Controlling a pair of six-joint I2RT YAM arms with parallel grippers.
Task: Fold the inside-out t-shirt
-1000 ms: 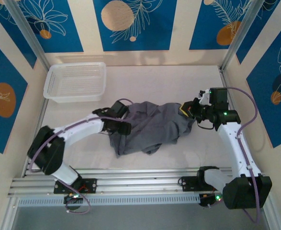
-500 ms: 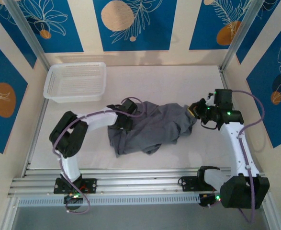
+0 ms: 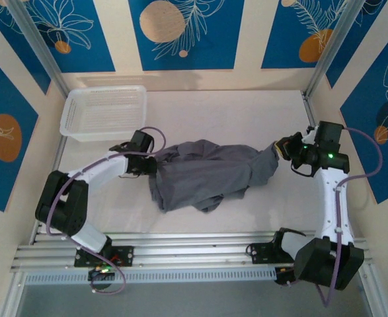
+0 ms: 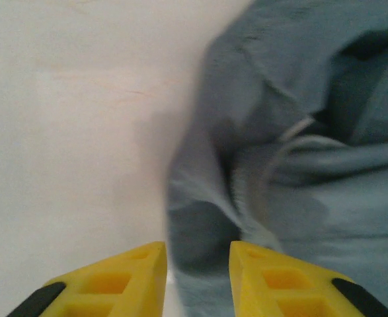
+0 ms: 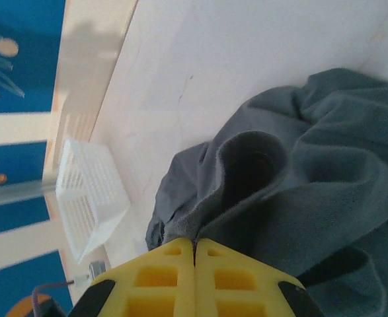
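Left hand (image 4: 197, 254) first: a sec ago it sat further in on the inside-out t-shirt (image 3: 207, 175) w/ fingers wide. Now it's backed off to the shirt's left edge and narrowed right down. Wrist cam shows a fold of grey cloth running into the gap btw the yellow fingers. There's still a gap though, so tbh can't tell if it's pinching yet or just about to.

Right hand (image 3: 284, 145) has its fingers together, clamped on the shirt's right end. It has swung out toward the right wall and dragged that end w/ it. Result: the shirt went from a bunched lump to a longer, stretched strip across the middle of the tabletop (image 3: 233, 112), btw the two hands and lifted a bit at the right.

Imo this is the spread-it-out phase, no fold made yet. If the left side gets a proper grip, pulling apart should flatten it. If not, the right hand will prob just drag the whole thing sideways. Plenty of wrinkles left, esp at the upper left.

Surface is a plain pale tabletop. A white mesh basket (image 3: 104, 112) sits in the far left corner, well apart from the shirt. Room = cream walls w/ blue floral panels (image 3: 180, 33), and metal rails (image 3: 180, 254) along the near edge by the arm bases.
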